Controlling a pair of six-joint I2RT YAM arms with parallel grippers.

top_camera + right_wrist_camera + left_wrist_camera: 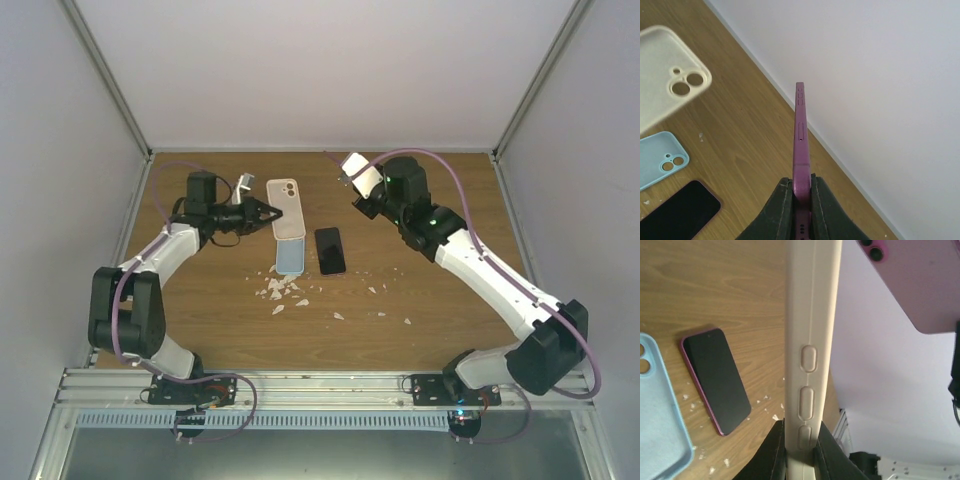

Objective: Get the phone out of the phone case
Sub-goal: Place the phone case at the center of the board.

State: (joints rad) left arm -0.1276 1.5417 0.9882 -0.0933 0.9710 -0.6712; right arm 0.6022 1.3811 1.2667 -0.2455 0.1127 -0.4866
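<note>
My left gripper [262, 212] is shut on the long edge of a cream phone case [287, 208] and holds it above the table. In the left wrist view the case [812, 315] stands edge-on between the fingers [776, 455], its side buttons facing the camera. My right gripper [366, 195] is shut on a purple phone [358, 174], held in the air apart from the case. The right wrist view shows that phone [801, 135] edge-on in the gripper [801, 192], with the cream case [667, 70] to the left, its camera cutouts showing.
A light blue case [290, 258] and a dark-screened phone with a magenta rim [330, 250] lie flat side by side mid-table. White crumbs [280, 292] are scattered in front of them. White walls close in the back and both sides.
</note>
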